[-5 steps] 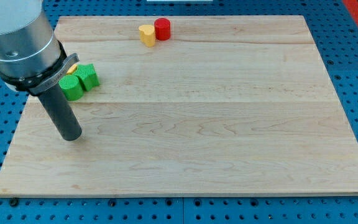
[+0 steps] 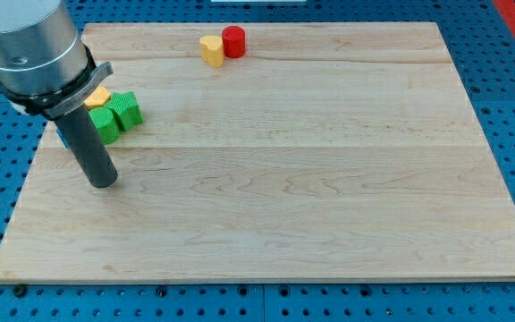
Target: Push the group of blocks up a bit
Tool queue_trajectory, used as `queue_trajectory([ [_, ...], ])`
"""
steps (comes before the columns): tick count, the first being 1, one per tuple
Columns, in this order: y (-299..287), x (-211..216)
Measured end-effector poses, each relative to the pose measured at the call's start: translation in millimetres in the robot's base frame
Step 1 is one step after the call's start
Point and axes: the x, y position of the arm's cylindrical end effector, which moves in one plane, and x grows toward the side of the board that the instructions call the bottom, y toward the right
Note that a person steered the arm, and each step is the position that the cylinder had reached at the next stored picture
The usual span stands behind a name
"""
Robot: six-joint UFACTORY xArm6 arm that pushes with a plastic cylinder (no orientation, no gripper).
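Camera view: my tip [image 2: 103,182] rests on the board [image 2: 329,179] at the view's left, just below the group and apart from it. It is a bare rod, so nothing opens or shuts and it holds nothing. The group sits near the board's left edge: two green blocks [image 2: 117,114] touching each other, a yellow block [image 2: 97,97] just above them, and a sliver of a blue block [image 2: 62,136] showing behind the rod (shape not readable). Away at the view's top, a yellow heart [image 2: 210,49] touches a red cylinder [image 2: 233,41]. The blocks look small, light, rigid, likely to slide easily and scatter or rotate if struck off-centre. Best contact, in my judgement: the lower faces of the green pair, centred.
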Motion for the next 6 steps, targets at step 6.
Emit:
queue_trajectory([
  [6, -72.8, -47.0],
])
